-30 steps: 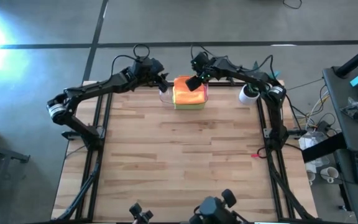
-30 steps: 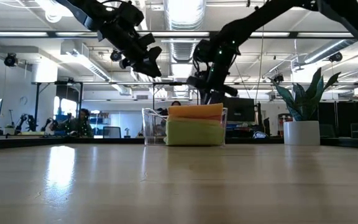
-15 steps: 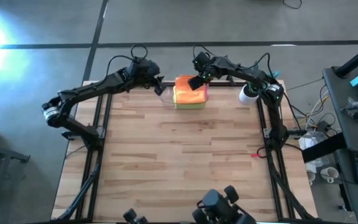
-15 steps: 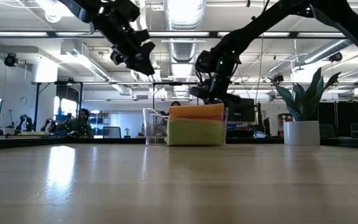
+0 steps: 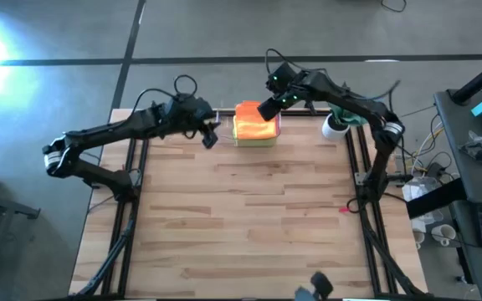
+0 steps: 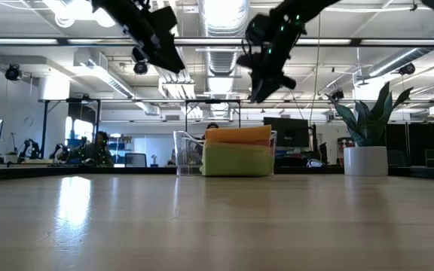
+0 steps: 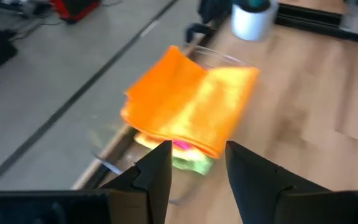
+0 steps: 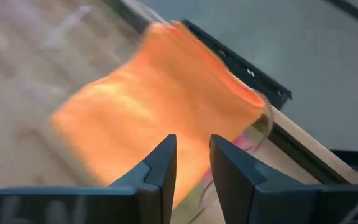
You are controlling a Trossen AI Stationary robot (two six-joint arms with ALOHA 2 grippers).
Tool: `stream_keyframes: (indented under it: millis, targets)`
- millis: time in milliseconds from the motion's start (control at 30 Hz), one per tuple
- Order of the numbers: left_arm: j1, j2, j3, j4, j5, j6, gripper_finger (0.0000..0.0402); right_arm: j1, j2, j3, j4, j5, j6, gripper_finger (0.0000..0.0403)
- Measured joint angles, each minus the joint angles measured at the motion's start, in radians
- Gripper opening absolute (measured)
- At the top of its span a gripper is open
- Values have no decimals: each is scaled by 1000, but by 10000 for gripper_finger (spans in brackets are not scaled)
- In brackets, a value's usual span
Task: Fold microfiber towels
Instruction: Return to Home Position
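Towels (image 6: 237, 147) below R end effector (image 6: 266, 87)

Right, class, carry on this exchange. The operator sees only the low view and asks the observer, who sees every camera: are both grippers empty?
Observer: Yes. The wrist views show the left gripper and right gripper with jaws apart and nothing between them.
Operator: What lies under the orange towel?
Observer: The left wrist view shows a pink towel edge beneath it, above a lime green towel.
Operator: Is the left gripper over the bin?
Observer: No. From above, it sits beside the bin's left side, over the table.
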Motion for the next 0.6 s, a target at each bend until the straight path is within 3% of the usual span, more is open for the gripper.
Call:
stream_keyframes:
  millis: [200, 500, 600]
  targets:
    - [-130, -78, -107, 30, 0, -68, 120, 137, -111, -39, 4, 6, -16, 84]
    - [-330, -277, -415, 177, -4, -248, 11, 392, -208, -235, 83, 144, 19, 83]
    - [-380, -363, -505, 196, -9, -352, 6, 476, -216, -298, 138, 144, 45, 80]
